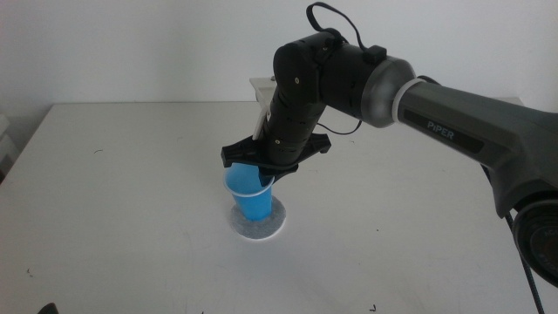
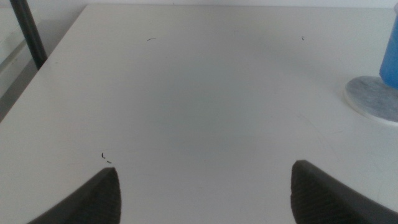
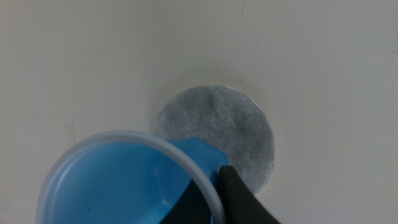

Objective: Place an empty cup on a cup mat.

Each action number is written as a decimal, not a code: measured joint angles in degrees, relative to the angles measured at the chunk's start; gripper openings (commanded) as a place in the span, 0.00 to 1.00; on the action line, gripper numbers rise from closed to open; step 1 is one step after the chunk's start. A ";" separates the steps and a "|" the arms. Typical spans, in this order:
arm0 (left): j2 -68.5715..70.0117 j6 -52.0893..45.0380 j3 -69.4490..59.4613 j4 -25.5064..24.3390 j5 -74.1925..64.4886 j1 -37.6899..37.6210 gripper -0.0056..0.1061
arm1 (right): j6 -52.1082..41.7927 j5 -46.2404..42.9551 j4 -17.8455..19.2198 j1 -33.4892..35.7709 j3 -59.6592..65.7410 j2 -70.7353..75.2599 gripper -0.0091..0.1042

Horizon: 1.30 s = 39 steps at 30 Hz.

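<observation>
The right gripper (image 1: 261, 177) pinches the rim of the cup (image 1: 249, 194), which hangs tilted just above the mat (image 1: 257, 219); the left gripper (image 2: 202, 190) waits open, well apart from the mat.

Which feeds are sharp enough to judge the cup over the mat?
Middle view: evenly lit, crisp on the cup and cup mat. Right wrist view: soft, close rim blurred. Left wrist view: well lit, cup cropped at the edge.
</observation>
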<state>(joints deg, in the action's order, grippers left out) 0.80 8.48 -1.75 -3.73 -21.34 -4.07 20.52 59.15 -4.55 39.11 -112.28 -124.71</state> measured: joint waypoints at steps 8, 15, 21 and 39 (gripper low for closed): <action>0.00 0.00 0.00 0.00 0.00 0.00 0.99 | 0.00 -1.66 0.37 0.00 0.00 -3.36 0.07; 0.00 0.00 0.00 0.00 0.00 0.00 0.99 | 0.00 -2.71 1.53 0.00 0.00 -4.33 0.07; 0.00 0.00 0.00 0.00 0.00 0.00 0.99 | 0.00 -1.96 1.66 0.00 0.00 -4.51 0.32; 0.00 0.00 0.00 0.00 0.00 0.00 0.99 | 0.00 2.67 4.55 -2.40 0.59 11.37 0.85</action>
<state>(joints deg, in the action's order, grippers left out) 0.80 8.48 -1.75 -3.73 -21.34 -4.07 20.52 61.82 0.00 36.71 -111.69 -113.34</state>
